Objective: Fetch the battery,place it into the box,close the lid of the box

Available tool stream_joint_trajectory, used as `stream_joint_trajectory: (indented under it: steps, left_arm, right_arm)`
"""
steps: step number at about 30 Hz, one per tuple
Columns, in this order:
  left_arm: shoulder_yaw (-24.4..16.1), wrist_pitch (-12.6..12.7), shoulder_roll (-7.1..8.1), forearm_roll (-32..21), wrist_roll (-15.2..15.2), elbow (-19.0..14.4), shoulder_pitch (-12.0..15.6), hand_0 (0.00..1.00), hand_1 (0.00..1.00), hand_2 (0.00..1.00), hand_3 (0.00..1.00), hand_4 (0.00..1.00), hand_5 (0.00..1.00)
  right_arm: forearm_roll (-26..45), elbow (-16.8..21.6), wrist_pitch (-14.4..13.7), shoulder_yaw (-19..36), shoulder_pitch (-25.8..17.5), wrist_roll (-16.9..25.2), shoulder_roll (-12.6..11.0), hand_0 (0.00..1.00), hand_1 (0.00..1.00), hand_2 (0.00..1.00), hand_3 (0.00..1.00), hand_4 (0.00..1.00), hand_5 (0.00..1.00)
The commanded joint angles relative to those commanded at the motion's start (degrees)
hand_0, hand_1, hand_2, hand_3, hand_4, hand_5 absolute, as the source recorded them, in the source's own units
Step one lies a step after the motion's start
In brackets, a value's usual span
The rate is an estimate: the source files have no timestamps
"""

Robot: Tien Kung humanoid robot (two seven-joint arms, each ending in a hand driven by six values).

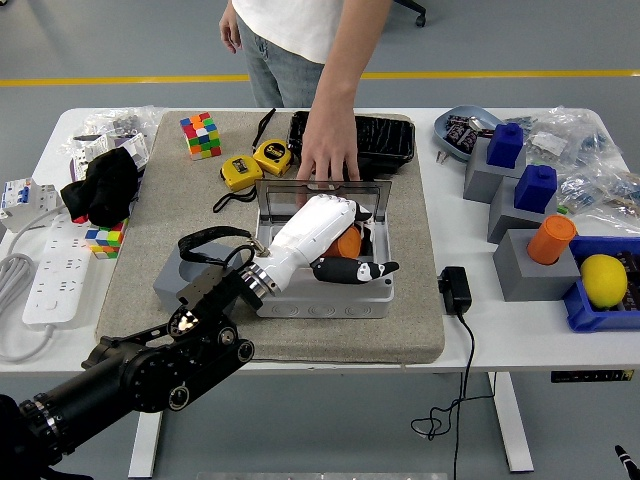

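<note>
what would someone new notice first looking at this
Mid-table on the mat, the robot's white left hand is inside an open grey box, fingers around something orange. A person's hand rests on the raised lid from the far side. At the right edge, a yellow lemon sits in a blue bin.

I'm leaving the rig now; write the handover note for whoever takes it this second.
Left hand: reaching into the open grey box on the mat, fingers curled around the orange battery.
Right hand: only a fingertip in view, at the bottom right corner.
A person's hand rests on the raised lid at the far side of the box.
Done: battery fetched and brought inside the box.
Left: release the battery, pull the hand out, close the lid.
</note>
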Motion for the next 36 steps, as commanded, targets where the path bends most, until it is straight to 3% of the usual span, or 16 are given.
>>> stream_joint_trajectory:
  steps: [4,5,9,22,23,28,29,34,35,36]
  left_arm:
    - [0.08,0.84,-0.39,-0.09,-0.74,1.80,-0.55,0.062,0.002,0.013,0.002,0.925,0.602]
    - [-0.02,1.05,-0.39,-0.07,-1.02,2.50,-0.69,0.063,0.002,0.015,0.007,0.979,0.688]
    - [-0.34,1.25,-0.39,0.05,-1.56,4.62,-1.11,0.063,0.002,0.015,0.007,0.979,0.688]
    - [-0.89,1.09,-0.39,1.21,-2.09,4.07,-0.71,0.086,0.008,0.042,0.025,0.984,0.670]
    - [-0.87,0.96,-0.39,1.20,-2.09,4.09,-0.67,0.159,0.055,0.076,0.089,0.990,0.671]
    - [-0.89,-0.17,-0.39,1.13,-2.04,4.10,-0.39,0.159,0.055,0.076,0.089,0.990,0.671]
    - [-0.90,-0.24,-0.39,1.17,-2.04,4.08,-0.35,0.379,0.250,0.145,0.260,0.998,0.693]
    - [-1.06,-0.69,-0.39,1.47,-1.97,4.08,-0.21,0.379,0.250,0.145,0.260,0.998,0.693]
    - [-1.15,-0.91,-0.39,1.64,-1.91,4.06,-0.21,0.587,0.485,0.384,0.442,0.998,0.701]
    - [-1.24,-1.19,-0.39,1.87,-1.83,4.00,-0.23,0.587,0.485,0.384,0.442,0.998,0.701]
  right_arm:
    - [0.02,0.03,0.06,0.04,0.15,0.03,-0.03,0.673,0.588,0.601,0.652,0.998,0.998]
    - [0.04,0.01,0.05,0.03,0.15,0.04,-0.05,0.673,0.588,0.602,0.652,0.998,0.998]
    - [0.05,-0.03,0.04,0.03,0.09,0.07,-0.10,0.673,0.588,0.602,0.652,0.998,0.998]
    - [0.00,0.07,0.11,0.03,0.08,0.05,-0.09,0.673,0.589,0.602,0.651,0.998,0.998]
    - [0.03,0.05,0.11,-0.01,0.06,0.06,-0.11,0.673,0.589,0.602,0.652,0.998,0.998]
    - [0.18,-0.05,0.07,-0.16,-0.17,0.17,-0.23,0.673,0.589,0.602,0.652,0.998,0.998]
    - [0.18,-0.05,0.07,-0.17,-0.19,0.18,-0.24,0.673,0.589,0.601,0.652,0.998,0.998]
    - [0.07,0.03,0.14,-0.03,-0.20,0.16,-0.25,0.673,0.589,0.601,0.652,0.998,0.998]
    - [0.06,0.03,0.14,-0.07,-0.19,0.15,-0.23,0.672,0.589,0.601,0.652,0.998,0.998]
    - [0.05,0.03,0.14,-0.05,-0.18,0.15,-0.21,0.672,0.589,0.601,0.652,0.998,0.998]
